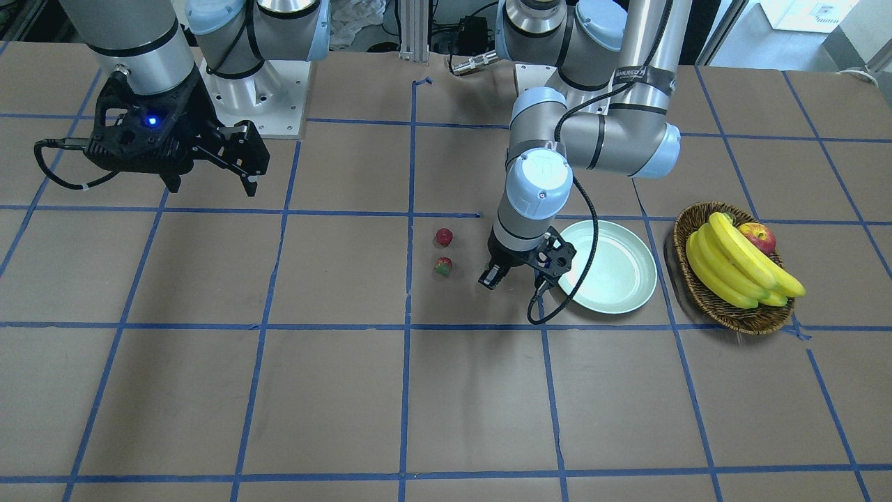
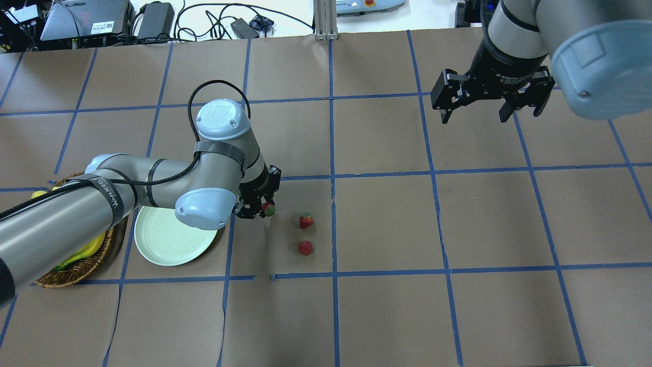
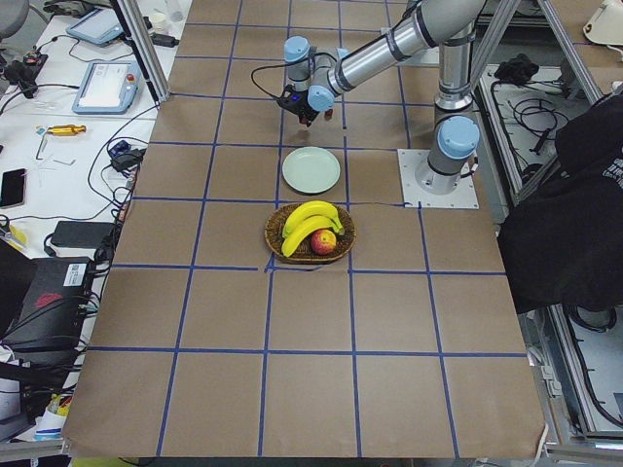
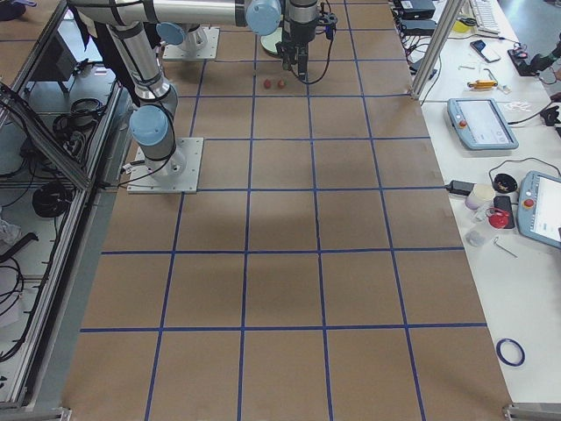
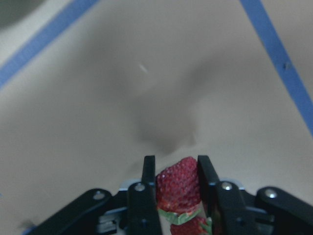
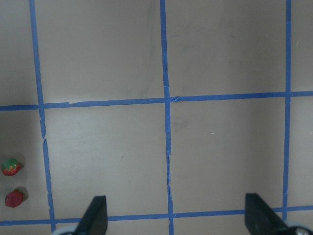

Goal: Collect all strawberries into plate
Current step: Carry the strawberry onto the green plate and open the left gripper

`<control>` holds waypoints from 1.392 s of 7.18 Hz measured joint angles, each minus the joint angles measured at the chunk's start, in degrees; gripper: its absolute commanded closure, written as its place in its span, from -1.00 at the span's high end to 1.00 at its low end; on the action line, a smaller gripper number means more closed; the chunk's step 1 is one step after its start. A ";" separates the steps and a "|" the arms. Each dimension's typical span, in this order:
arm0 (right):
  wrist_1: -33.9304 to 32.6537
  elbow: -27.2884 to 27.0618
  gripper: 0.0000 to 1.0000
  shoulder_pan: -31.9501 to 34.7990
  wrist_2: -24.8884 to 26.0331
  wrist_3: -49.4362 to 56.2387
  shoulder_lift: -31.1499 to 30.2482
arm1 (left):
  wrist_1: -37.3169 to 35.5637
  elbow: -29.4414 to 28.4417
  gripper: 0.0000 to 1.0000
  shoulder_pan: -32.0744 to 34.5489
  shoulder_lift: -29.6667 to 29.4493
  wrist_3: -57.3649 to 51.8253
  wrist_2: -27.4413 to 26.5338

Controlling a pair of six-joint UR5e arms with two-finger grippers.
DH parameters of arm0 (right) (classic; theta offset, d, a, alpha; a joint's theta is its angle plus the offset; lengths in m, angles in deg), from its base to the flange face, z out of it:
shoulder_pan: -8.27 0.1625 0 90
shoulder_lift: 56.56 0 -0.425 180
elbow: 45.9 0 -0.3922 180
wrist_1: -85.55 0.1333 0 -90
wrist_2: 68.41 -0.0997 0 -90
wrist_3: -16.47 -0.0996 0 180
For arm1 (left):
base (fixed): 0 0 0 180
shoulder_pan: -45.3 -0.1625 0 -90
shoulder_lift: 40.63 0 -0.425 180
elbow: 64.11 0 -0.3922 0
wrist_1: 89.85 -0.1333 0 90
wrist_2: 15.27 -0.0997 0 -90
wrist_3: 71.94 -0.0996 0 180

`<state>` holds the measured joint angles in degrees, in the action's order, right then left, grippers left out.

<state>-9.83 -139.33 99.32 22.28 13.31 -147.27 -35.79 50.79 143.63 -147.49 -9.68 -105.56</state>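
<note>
My left gripper point(image 2: 262, 206) is shut on a strawberry point(image 5: 179, 183), held just above the brown table beside the plate; the berry peeks out at the fingertips in the overhead view point(image 2: 268, 208). Two more strawberries point(image 2: 305, 220) point(image 2: 305, 247) lie on the table to its right in the overhead view, also seen in the front view point(image 1: 444, 237) point(image 1: 443, 265) and the right wrist view point(image 6: 11, 167) point(image 6: 14, 198). The pale mint-green plate point(image 2: 163, 244) point(image 1: 620, 279) lies empty, partly hidden under my left arm. My right gripper point(image 2: 491, 104) is open and empty, high above the far right of the table.
A brown wicker basket point(image 1: 704, 296) with bananas point(image 1: 739, 261) and a red apple point(image 1: 758, 237) stands just beyond the plate, at the table's left side. Blue tape lines grid the brown paper cover.
</note>
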 measured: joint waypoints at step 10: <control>-0.03 -0.02 1.00 0.00 -0.07 -0.27 0.09 | 7.27 6.63 0.88 -15.40 9.23 -21.43 -9.07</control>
<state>-9.86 -139.35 99.32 22.21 13.04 -147.18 -28.52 57.42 128.23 -138.26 -31.12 -114.63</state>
